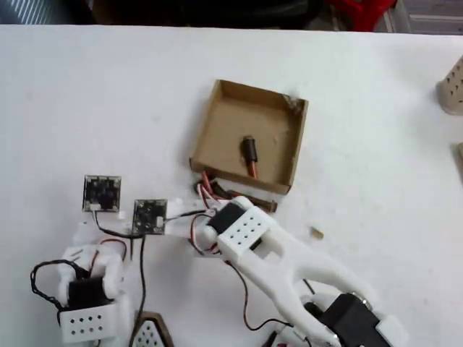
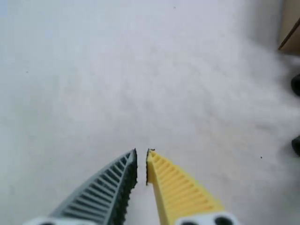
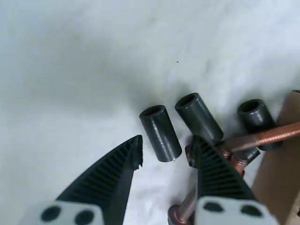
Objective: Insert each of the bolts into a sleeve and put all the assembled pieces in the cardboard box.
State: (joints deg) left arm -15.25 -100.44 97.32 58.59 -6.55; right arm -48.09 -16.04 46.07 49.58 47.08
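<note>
My right gripper (image 3: 166,143) is open, its black fingers on either side of a black sleeve (image 3: 161,133) that lies on the white table. Two more sleeves (image 3: 199,117) (image 3: 255,117) lie just beyond it, among copper-coloured bolts (image 3: 262,138). The cardboard box (image 1: 210,130) stands mid-table with one assembled piece (image 1: 250,155) inside. The right arm (image 1: 246,231) stretches up to the box's near wall. My left gripper (image 2: 141,152), grey and yellow, is shut with nothing in it above bare table. The left arm (image 1: 90,289) sits at the front left.
Two small circuit boards (image 1: 101,191) (image 1: 150,215) with wires stand left of the box. A tiny tan scrap (image 1: 316,232) lies right of the right arm. A beige perforated object (image 1: 452,87) is at the far right edge. The box wall (image 3: 281,178) is close beside the right gripper.
</note>
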